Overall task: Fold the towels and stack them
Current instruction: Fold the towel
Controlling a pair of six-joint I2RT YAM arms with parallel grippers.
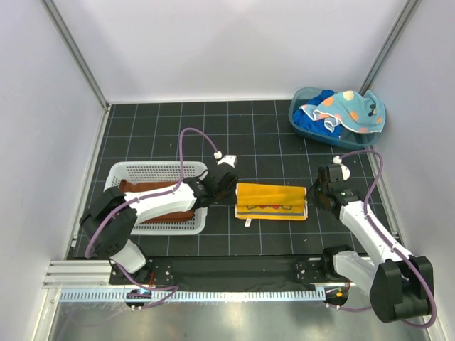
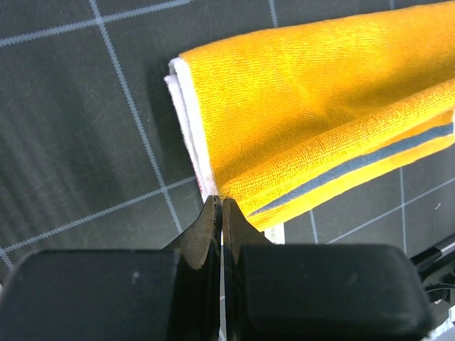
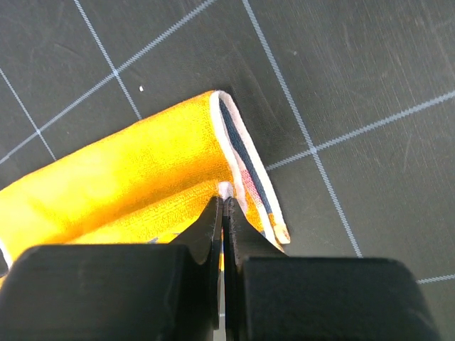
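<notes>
The yellow-orange towel (image 1: 270, 202) lies folded into a long strip on the black mat between the arms. My left gripper (image 1: 232, 193) is shut at its left end; in the left wrist view the tips (image 2: 222, 204) pinch the near corner of the towel (image 2: 313, 106). My right gripper (image 1: 311, 195) is shut on its right end; in the right wrist view white cloth shows between the tips (image 3: 225, 195) of the towel (image 3: 135, 177). The rust-brown towel (image 1: 153, 213) lies in the white mesh basket (image 1: 153, 170). The spotted light blue towel (image 1: 348, 108) and the royal blue towel (image 1: 313, 121) lie in the blue tub (image 1: 334, 140).
The basket stands at the left, under my left arm. The tub stands at the back right. White walls enclose the mat on three sides, and a metal rail (image 1: 213, 291) runs along the near edge.
</notes>
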